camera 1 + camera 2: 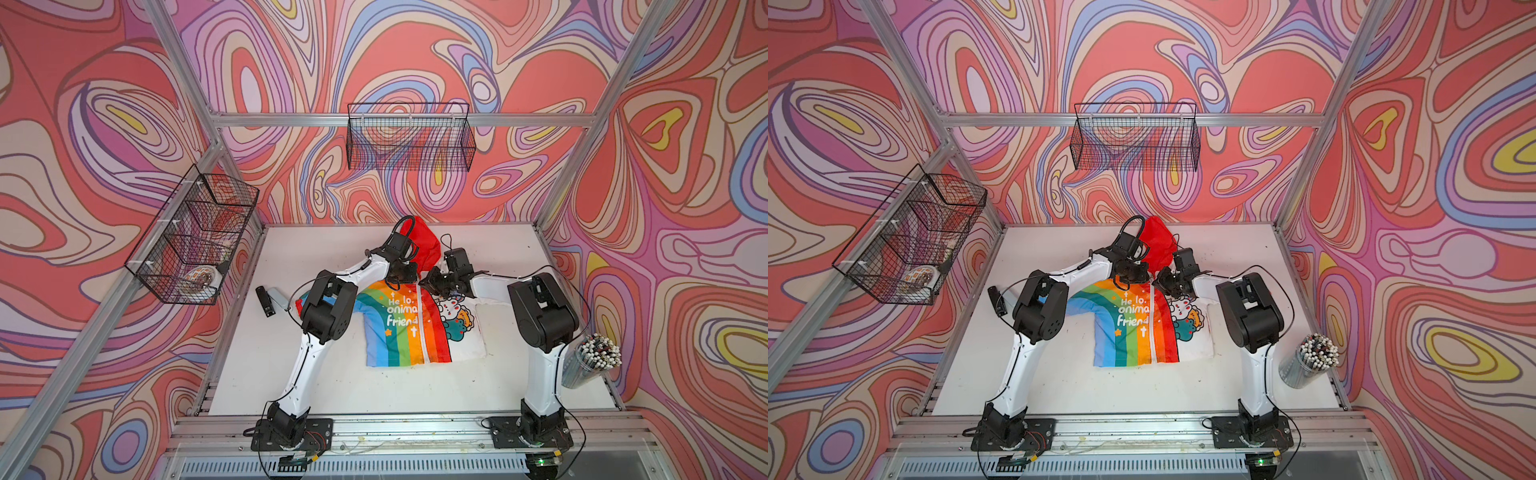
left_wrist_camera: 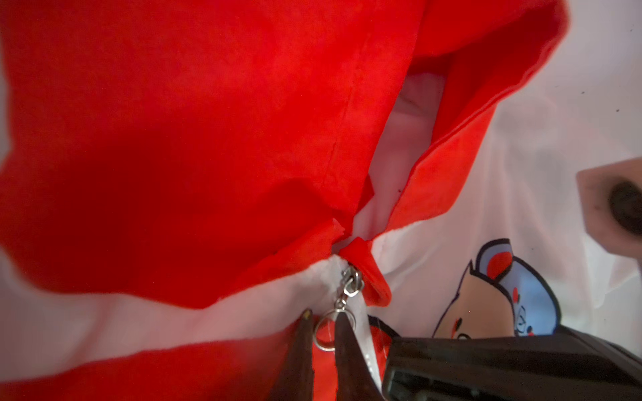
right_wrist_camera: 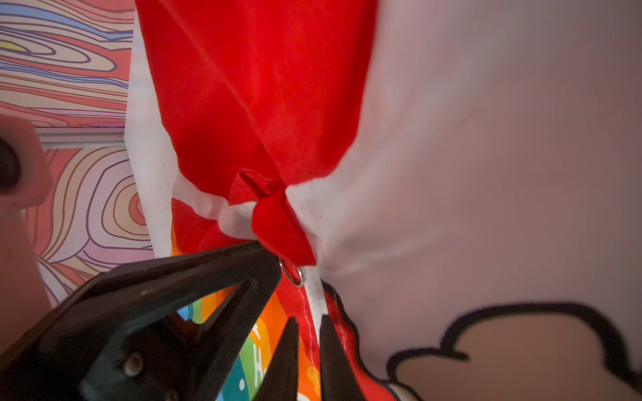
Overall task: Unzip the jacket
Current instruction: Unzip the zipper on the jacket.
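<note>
The jacket [image 1: 399, 328] [image 1: 1129, 332] lies flat in the middle of the white table [image 1: 316, 374], rainbow half left, white cartoon half right, red hood [image 1: 424, 245] toward the back. Its white zipper [image 1: 424, 328] is closed up to the collar. In the left wrist view my left gripper [image 2: 324, 317] is closing, still slightly open, at the zipper pull's metal ring [image 2: 324, 348], just below the slider [image 2: 352, 286]. My right gripper [image 3: 309, 324] is slightly open over the jacket front at the zipper tape, close below the ring [image 3: 295, 274]. In both top views the two grippers [image 1: 401, 274] [image 1: 430, 282] meet at the collar.
A black stapler-like object [image 1: 264, 301] lies left of the jacket. A clear cup of pens [image 1: 590, 357] stands at the right edge. One wire basket [image 1: 409, 137] hangs on the back wall, another [image 1: 195, 237] on the left wall.
</note>
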